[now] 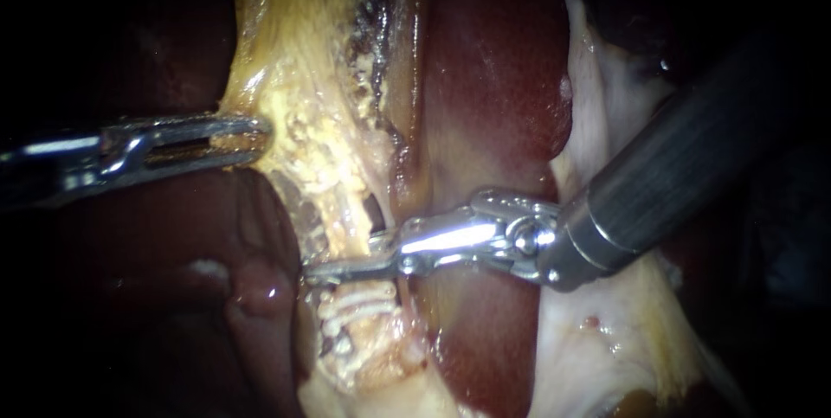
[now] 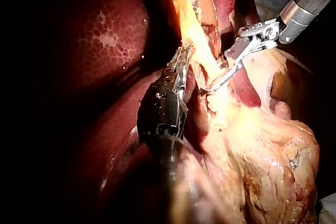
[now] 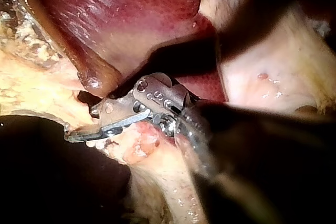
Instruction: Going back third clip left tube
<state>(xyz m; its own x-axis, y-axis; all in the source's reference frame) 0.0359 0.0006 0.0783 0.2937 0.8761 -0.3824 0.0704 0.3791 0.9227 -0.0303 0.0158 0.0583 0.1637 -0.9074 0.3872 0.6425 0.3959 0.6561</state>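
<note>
White clips [image 1: 359,301] sat across the left tube [image 1: 338,219], just below the right instrument [image 1: 333,266], whose jaws stood narrowly parted around that tube, apparently ready to withdraw. The left instrument [image 1: 255,134], jaws clamped on yellow fatty tissue [image 1: 294,63], held it sideways, probably for exposure.

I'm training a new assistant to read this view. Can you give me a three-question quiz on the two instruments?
1. True or false: the right instrument enters the endoscope view from the left.
2. In the endoscope view, where do the white clips lie against the right instrument's tip? A) far above B) just below C) behind its shaft
3. What do the jaws of the left instrument hold?
Key: 1 false; 2 B; 3 yellow tissue, with the jaws shut on it.
</note>
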